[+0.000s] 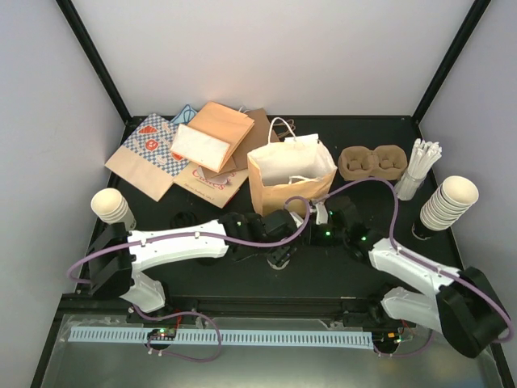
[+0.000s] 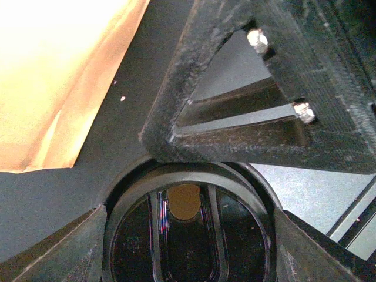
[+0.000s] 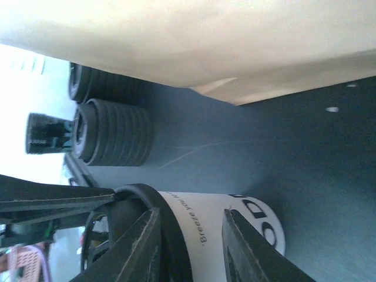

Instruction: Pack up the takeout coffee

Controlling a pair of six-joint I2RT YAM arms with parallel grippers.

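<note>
Both arms meet over the middle of the bench (image 1: 202,279), just on the near side of the open paper bag (image 1: 279,190), and the work in hand looks like capping. The right pincer (image 3: 191,251) is beside the cream cup (image 3: 200,217), its fingers only partly open, too narrow to go round it, and not clasping it. The left pincer (image 2: 188,258) straddles the black lid (image 2: 187,232) from above. Its fingers sit at the rim on both sides, but I cannot tell whether they actually squeeze it. The cup stands upright on the bench, hidden under the wrists in the overhead view. The brown carrier (image 1: 371,162) sits empty near the far edge, toward the far right corner and just beside the bag, so no packing has begun. The next move probably calls for making sure the lid is seated all round. The left arm would then have to clear away so the right can lift the cup straight up and carry it level toward a carrier well.
</note>
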